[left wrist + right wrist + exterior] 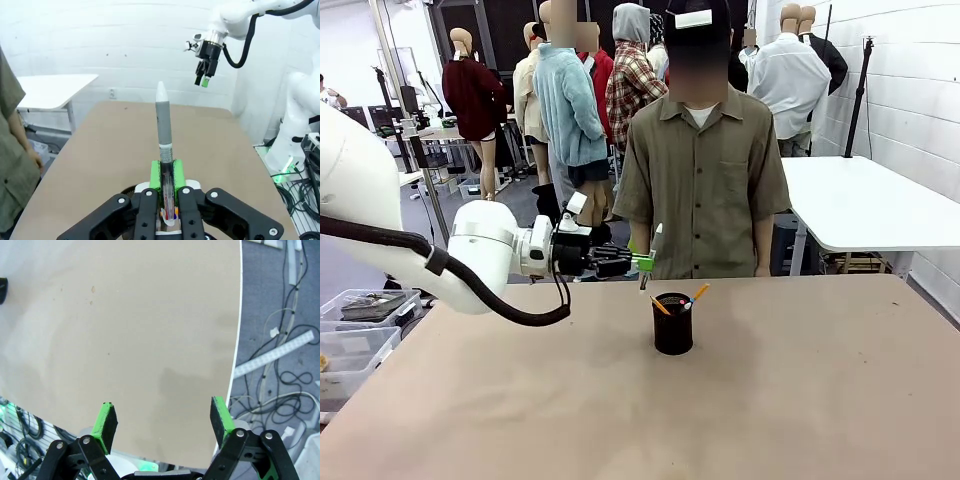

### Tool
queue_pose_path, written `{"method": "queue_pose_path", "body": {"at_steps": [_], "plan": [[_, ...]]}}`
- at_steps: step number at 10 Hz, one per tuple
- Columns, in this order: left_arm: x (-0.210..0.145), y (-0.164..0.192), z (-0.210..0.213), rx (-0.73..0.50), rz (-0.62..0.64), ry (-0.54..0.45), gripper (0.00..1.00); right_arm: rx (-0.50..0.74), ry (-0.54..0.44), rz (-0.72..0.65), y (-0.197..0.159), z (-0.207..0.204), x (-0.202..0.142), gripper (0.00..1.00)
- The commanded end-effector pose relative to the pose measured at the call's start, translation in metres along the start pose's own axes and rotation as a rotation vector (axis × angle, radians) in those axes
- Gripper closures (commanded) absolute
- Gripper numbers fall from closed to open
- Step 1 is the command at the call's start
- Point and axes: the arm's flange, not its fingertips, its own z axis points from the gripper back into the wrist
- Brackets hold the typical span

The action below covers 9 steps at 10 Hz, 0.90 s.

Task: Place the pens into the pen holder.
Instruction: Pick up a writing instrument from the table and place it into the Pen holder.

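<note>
We hold the white-silver pen (pixel 164 125) in our left gripper (pixel 645 262), the green fingers (pixel 156 174) pinching its lower barrel so that its pale tip points up, across the fingers. In the front view this pen sits just up and to the left of the pen holder (pixel 673 324), above the worktop (pixel 800 400) and not yet over the cup's mouth. The holder stands upright near the middle of the worktop, and it already carries an orange-yellow pencil (pixel 699 293) leaning to the right rim and another yellowish stick against the left rim.

As we judge it, the step in hand is carrying this pen over the holder and dropping it in. To do that well we should bring the lower end of the pen squarely above the open mouth, between the two sticks already leaning there, and keep the pen nearly upright while lowering. We should release only once the end is below the rim, since a pen let go early could strike the mesh edge and tip the light cup or bounce onto the worktop.

Our right gripper (pixel 162 422) hangs with its fingers spread wide and nothing between them, over the near edge of the worktop, well apart from the holder. A person (pixel 700 180) stands at the far side.
</note>
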Motion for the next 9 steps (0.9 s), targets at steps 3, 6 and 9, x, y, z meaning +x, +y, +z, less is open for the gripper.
{"method": "queue_pose_path", "body": {"at_steps": [3,6,9], "plan": [[-0.009,0.026,-0.034,-0.026,-0.040,-0.034,1.00,-0.011,0.020,-0.007,0.001,-0.001,0.000,0.07],[-0.025,0.042,-0.050,-0.016,-0.008,-0.019,1.00,-0.011,0.020,-0.007,0.001,-0.001,0.000,0.07],[-0.040,0.045,-0.050,-0.022,-0.015,-0.010,1.00,-0.011,0.020,-0.007,0.001,-0.001,0.000,0.07]]}}
